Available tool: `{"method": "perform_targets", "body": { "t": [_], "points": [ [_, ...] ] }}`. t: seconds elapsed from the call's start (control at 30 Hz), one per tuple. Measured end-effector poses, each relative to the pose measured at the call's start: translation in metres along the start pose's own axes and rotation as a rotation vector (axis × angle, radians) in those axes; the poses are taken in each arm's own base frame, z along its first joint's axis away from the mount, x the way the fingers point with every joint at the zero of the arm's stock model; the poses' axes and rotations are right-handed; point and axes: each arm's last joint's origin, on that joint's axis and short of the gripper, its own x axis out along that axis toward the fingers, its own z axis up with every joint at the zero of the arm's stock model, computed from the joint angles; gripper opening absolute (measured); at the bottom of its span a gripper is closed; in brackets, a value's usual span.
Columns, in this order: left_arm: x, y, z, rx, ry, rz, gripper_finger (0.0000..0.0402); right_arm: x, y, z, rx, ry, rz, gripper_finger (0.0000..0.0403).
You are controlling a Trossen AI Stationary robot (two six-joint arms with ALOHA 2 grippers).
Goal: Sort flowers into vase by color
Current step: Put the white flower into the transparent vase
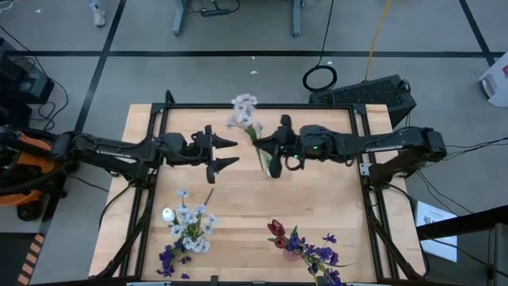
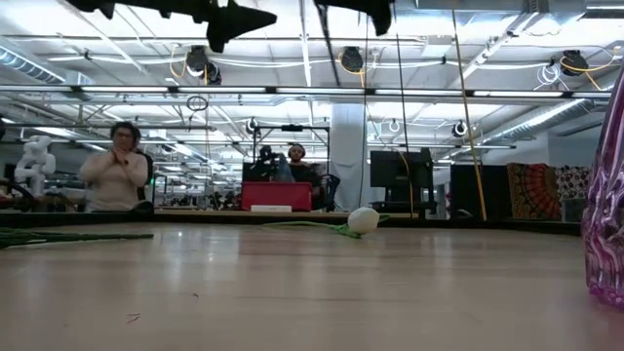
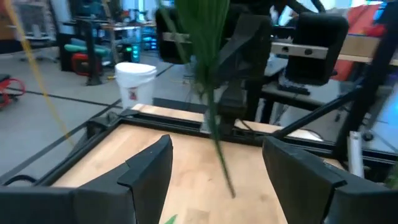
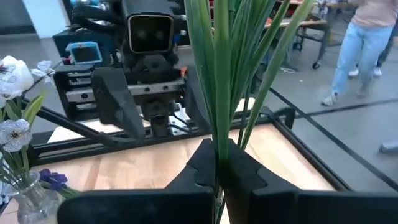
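My right gripper (image 1: 259, 144) is over the table's middle, shut on a flower with white and pale-blue blossoms (image 1: 244, 111) and long green leaves (image 4: 230, 68). My left gripper (image 1: 232, 152) faces it from the left, open. The flower's stem (image 3: 216, 134) hangs just ahead of the left fingers (image 3: 149, 171), apart from them. A vase of white and pale-blue blossoms with purple sprigs (image 1: 189, 230) and a vase with a dark red tulip and purple sprigs (image 1: 295, 245) stand near the near edge. A white tulip (image 2: 363, 219) lies on its side on the table. My right gripper pinches the flower's green stem (image 4: 216, 146) between its two fingers, just below the leaves. The fingers come level from the table's right and lie across the stem. The flower is lifted clear and stands about upright, blossoms up, with its lower end (image 3: 231, 191) hanging free.
A black frame (image 1: 163, 119) runs around the wooden table. The purple glass vase (image 2: 609, 214) is close at the low view's right edge. Loose green stems (image 2: 68, 236) lie at the table's left. People (image 2: 115, 166) are in the room beyond.
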Motion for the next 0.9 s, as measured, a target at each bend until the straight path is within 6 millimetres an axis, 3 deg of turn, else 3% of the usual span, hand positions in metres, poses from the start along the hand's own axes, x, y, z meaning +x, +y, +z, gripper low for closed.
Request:
{"method": "perform_targets", "body": {
  "t": [0.33, 0.63, 0.9],
  "points": [
    [0.016, -0.005, 0.011, 0.027, -0.006, -0.014, 0.0253, 0.043, 0.024, 0.010, -0.080, 0.005, 0.126, 0.0002],
    [0.016, -0.005, 0.011, 0.026, -0.002, -0.036, 0.0247, 0.048, 0.025, 0.011, -0.090, -0.002, 0.126, 0.0003],
    [0.016, -0.005, 0.008, 0.029, 0.029, -0.035, 0.0174, 0.048, 0.025, 0.011, -0.089, -0.002, 0.125, 0.0003]
  ]
}}
